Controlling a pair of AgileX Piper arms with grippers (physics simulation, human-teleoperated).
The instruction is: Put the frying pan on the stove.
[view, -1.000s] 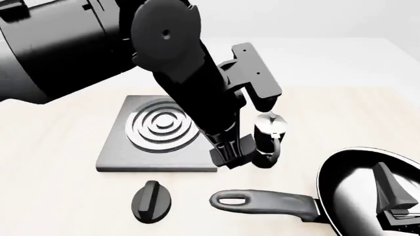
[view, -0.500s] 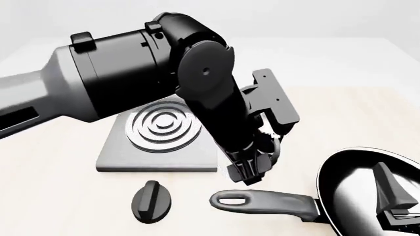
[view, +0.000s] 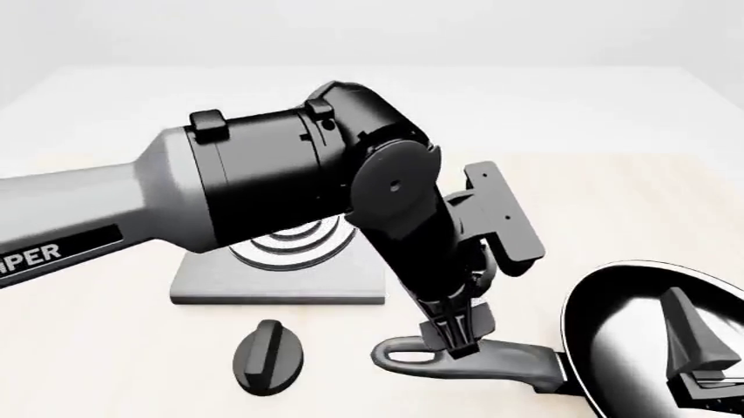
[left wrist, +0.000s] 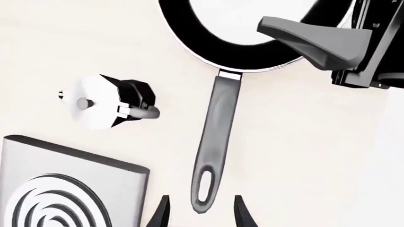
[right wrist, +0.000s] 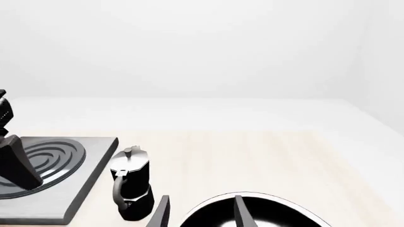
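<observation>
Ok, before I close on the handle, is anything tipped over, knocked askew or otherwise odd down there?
Nothing stands out. The frying pan sits flat on the table beside the stove, the moka pot stands upright, and the knob lies in front of the stove. The left gripper is above the handle's middle, fingers apart.

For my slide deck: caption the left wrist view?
Open left gripper above the frying pan handle's middle, stove alongside.

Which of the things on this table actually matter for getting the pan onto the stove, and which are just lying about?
Part of the job:
frying pan
stove
left gripper, open over the pan handle's middle

Just lying about:
moka pot
black oval knob
</observation>
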